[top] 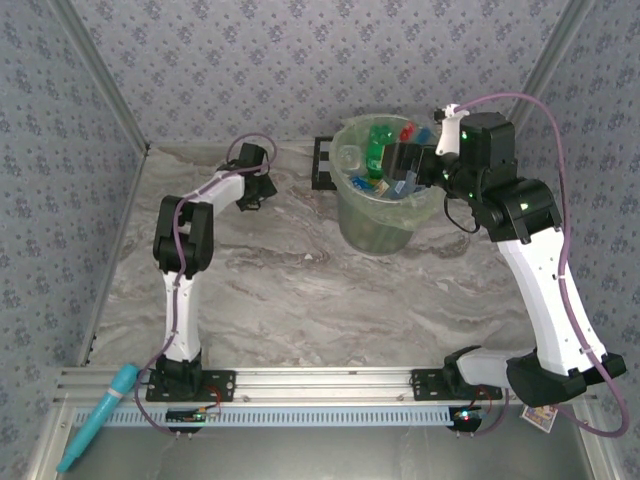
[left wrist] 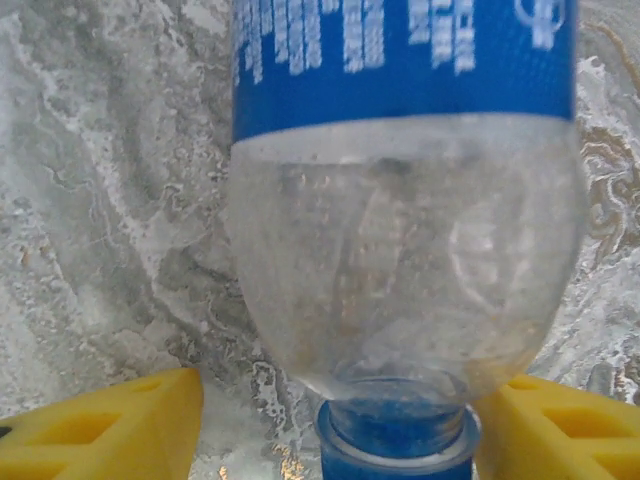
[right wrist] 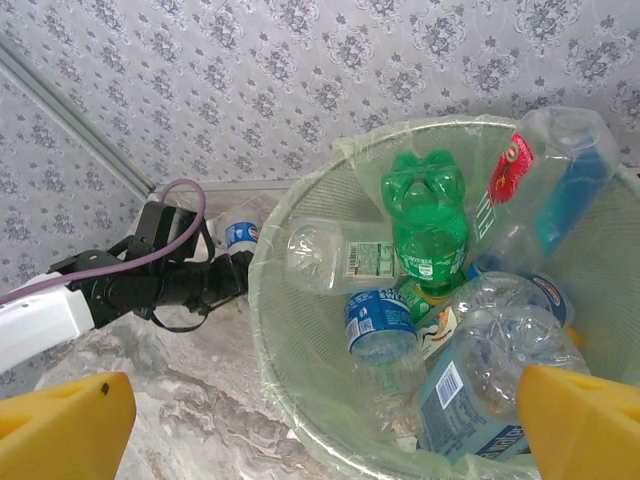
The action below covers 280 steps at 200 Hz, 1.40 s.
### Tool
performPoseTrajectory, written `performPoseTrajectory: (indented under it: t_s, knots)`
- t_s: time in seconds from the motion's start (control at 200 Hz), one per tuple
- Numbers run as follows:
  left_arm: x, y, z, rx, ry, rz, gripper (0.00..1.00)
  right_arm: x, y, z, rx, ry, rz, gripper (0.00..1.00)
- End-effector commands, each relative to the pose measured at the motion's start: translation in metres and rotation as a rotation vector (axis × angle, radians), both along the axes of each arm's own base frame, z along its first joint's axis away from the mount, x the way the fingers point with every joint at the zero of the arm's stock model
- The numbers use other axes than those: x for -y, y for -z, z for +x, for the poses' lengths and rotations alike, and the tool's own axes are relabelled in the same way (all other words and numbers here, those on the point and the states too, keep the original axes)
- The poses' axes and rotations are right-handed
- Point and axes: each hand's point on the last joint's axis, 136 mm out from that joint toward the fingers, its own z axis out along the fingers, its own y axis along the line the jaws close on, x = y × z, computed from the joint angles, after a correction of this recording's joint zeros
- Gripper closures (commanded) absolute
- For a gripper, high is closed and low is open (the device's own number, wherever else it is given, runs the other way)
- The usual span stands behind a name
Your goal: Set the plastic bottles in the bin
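The left gripper (left wrist: 340, 405) straddles a clear blue-labelled bottle (left wrist: 400, 260) on the marble table (left wrist: 100, 200), left of centre in the overhead view. Its jaws stand apart, though the right finger may be touching the bottle. The right gripper (right wrist: 325, 425) hangs wide open over the bin (right wrist: 262, 300) at upper centre, with several bottles (right wrist: 428, 225) inside.

Marbled table (top: 300, 290) bearing bin (top: 382, 225), rack (top: 325, 165), bottle (left wrist: 400, 250)

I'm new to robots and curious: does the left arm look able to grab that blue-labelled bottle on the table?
Probably yes. The blue-labelled bottle lies on the marble table, right between the yellow fingers of the left gripper, and nothing stands in their way.
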Motion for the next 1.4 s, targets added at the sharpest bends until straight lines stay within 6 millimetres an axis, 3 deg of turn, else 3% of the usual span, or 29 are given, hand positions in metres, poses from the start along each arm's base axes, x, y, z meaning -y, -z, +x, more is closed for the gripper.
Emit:
performPoseTrajectory:
  t_s: [0.0,0.1,0.2,0.3,0.55,0.845,1.08,1.394]
  knots:
    - [0.006,0.003,0.017,0.018,0.013,-0.036,0.37,0.002,0.0,0.0,0.002,0.026,0.008,0.0]
    - [0.006,0.006,0.019,0.013,0.018,-0.035,0.43,0.002,0.0,0.002,0.004,0.03,0.014,0.0]
    - [0.006,0.004,0.019,0.019,0.028,-0.029,0.6,0.001,0.001,0.004,0.001,0.031,0.014,0.0]
    - [0.005,-0.003,0.018,0.04,0.039,-0.018,0.69,0.0,0.001,0.006,-0.001,0.033,0.016,0.0]
    - [0.008,-0.038,0.007,0.105,0.095,-0.014,0.8,-0.004,0.001,0.012,0.001,0.023,0.01,0.01]
    - [0.016,-0.113,-0.033,0.231,0.263,0.081,0.81,0.004,-0.004,0.015,0.022,0.03,-0.009,0.0]
    - [0.031,-0.188,-0.075,0.375,0.429,0.208,0.83,0.013,-0.011,0.018,0.048,0.041,0.008,0.0]
    - [0.08,-0.285,-0.13,0.594,0.684,0.297,0.84,0.022,-0.015,0.019,0.06,0.058,0.044,0.0]
